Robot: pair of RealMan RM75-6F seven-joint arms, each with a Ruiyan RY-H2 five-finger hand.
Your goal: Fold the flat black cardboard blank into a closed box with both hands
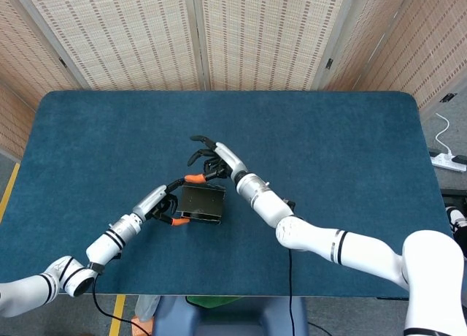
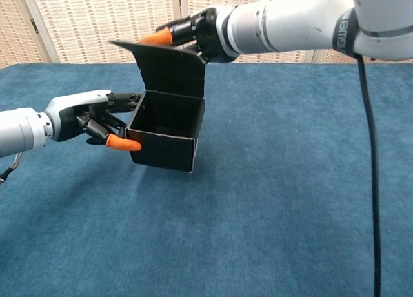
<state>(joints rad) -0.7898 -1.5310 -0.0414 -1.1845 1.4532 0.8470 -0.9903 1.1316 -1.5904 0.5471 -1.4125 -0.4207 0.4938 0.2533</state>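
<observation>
Head view: black cardboard box [image 1: 202,204] sits mid-desk; my left hand [image 1: 166,207] grips its left wall, right hand [image 1: 211,161] spread just behind it.

Chest view: right hand [image 2: 193,33] presses the lid flap [image 2: 164,68] from behind; flap needs to swing forward and down over the opening.

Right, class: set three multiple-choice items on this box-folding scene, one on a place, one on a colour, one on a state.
1. Where is the left hand?
A. at the box's left wall
B. inside the box
C. flat on the table, away from the box

2. What colour is the table?
A. red
B. dark blue
C. white

3. How does the lid of the box stand?
A. fully shut
C. torn off
B. partly folded over

Answers: 1 A, its fingers grip that wall in the chest view; 2 B, both views show blue; 3 B, the right hand presses it forward, the opening still showing.
</observation>
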